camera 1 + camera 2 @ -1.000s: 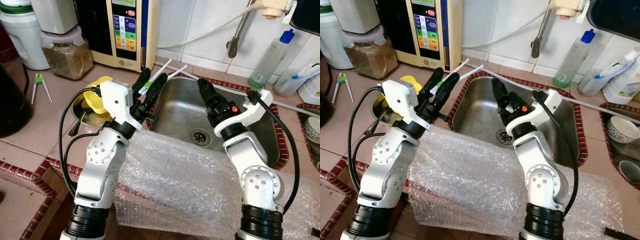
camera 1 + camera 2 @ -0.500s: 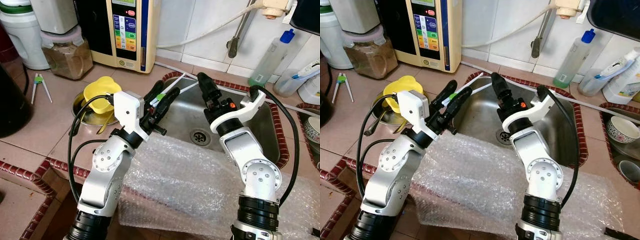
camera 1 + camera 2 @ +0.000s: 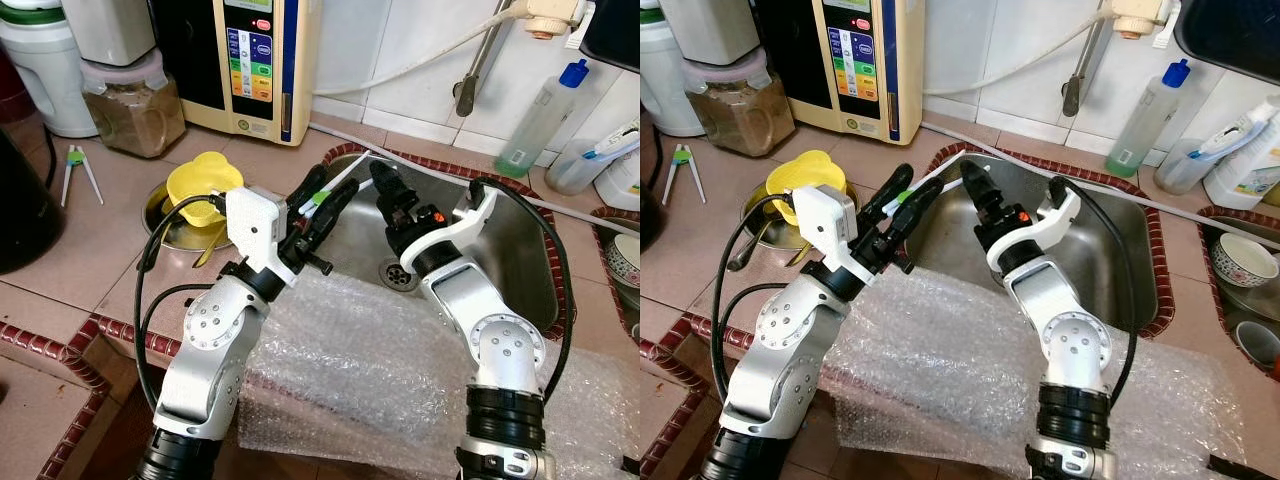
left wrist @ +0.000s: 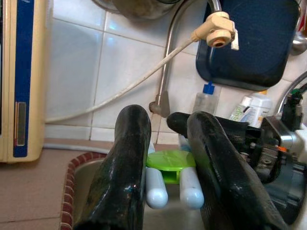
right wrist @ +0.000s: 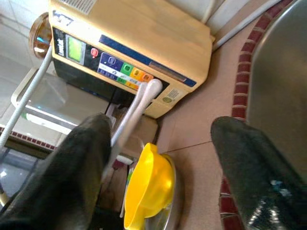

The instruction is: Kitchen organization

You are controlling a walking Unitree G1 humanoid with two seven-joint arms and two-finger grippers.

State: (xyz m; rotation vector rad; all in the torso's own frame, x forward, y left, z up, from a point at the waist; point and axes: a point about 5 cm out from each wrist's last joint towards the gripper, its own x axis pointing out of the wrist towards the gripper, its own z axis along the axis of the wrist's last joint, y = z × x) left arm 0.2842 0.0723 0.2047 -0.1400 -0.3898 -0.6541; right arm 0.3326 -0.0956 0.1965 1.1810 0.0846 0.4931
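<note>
A pair of white training chopsticks (image 3: 340, 182) joined by a green clip (image 4: 170, 162) is clamped between the black fingers of my left gripper (image 3: 328, 190), which is shut on them over the sink's left rim. The sticks' tips point toward the back of the sink (image 3: 505, 255). My right gripper (image 3: 383, 180) hovers over the sink just right of those tips. It is open, its fingers (image 5: 254, 167) spread wide, and one white stick (image 5: 139, 103) runs close past the other finger.
Bubble wrap (image 3: 350, 360) drapes the counter's front edge under both arms. A yellow cup (image 3: 205, 185) sits in a steel bowl (image 3: 172, 230) to the left. A water machine (image 3: 255, 60), a jar (image 3: 130, 110), a second chopstick pair (image 3: 78, 165) and bottles (image 3: 540, 115) stand around.
My right gripper has swung left across the sink toward the chopsticks' tips. The left gripper carried the chopsticks right and down over the sink's rim, then held still.
</note>
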